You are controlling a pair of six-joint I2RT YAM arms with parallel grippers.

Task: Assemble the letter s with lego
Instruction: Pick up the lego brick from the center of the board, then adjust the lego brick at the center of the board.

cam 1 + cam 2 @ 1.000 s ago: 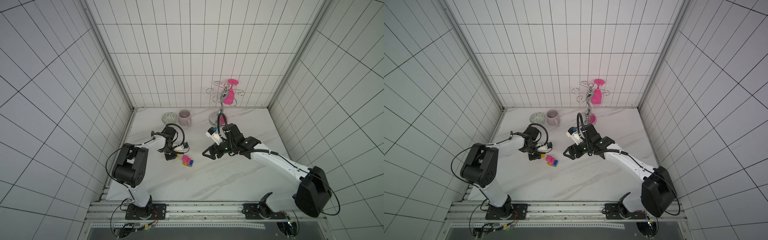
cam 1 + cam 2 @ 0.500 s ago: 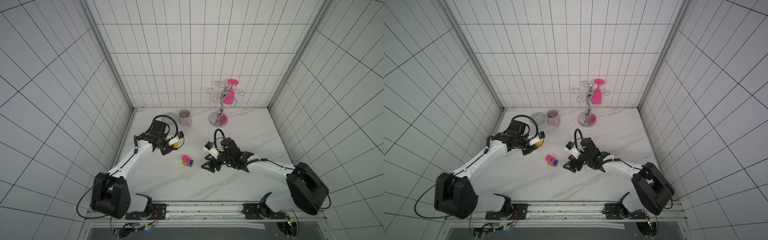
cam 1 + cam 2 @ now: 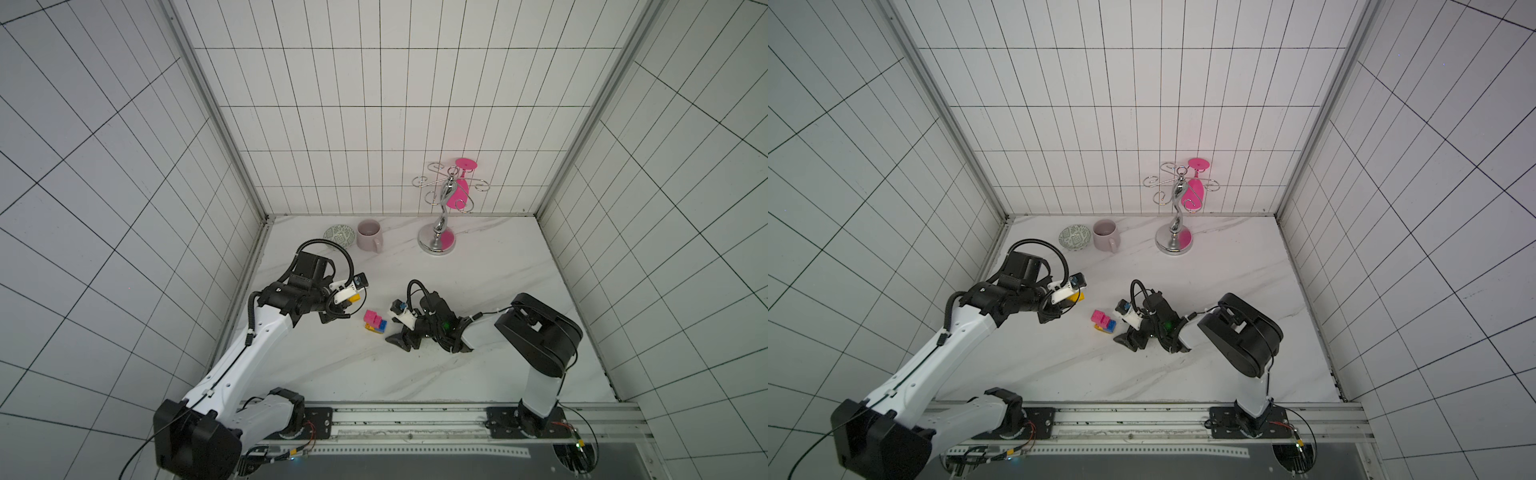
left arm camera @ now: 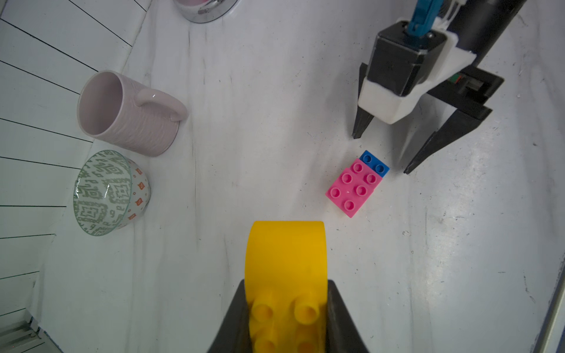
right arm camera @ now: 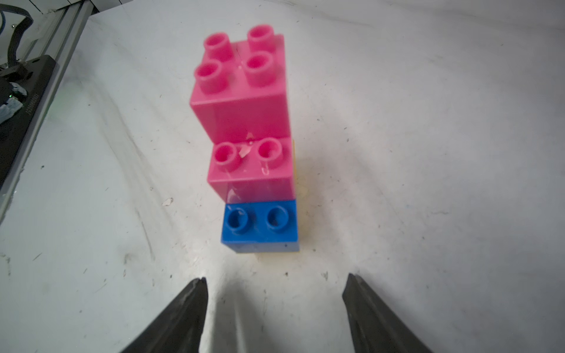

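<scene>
Beside the pink-and-blue stack (image 5: 248, 171), right jaws wide; left jaws tight around a yellow brick (image 4: 286, 259).

2 white arms (image 3: 249, 349), black joints, black cables (image 3: 324, 240)

A yellow brick (image 4: 286, 269) sits between black fingers (image 4: 339, 321). The stacked bricks (image 5: 250, 137) show two pink, one blue, and yellow at the base. Pale lilac mug (image 4: 128, 113); bowl (image 4: 107, 192) with a green geometric pattern and orange marks. White, grey-veined table (image 4: 275, 91). Above centre in a top view, a bright pink glass (image 3: 460, 192) on a silver rack (image 3: 430, 244).
</scene>
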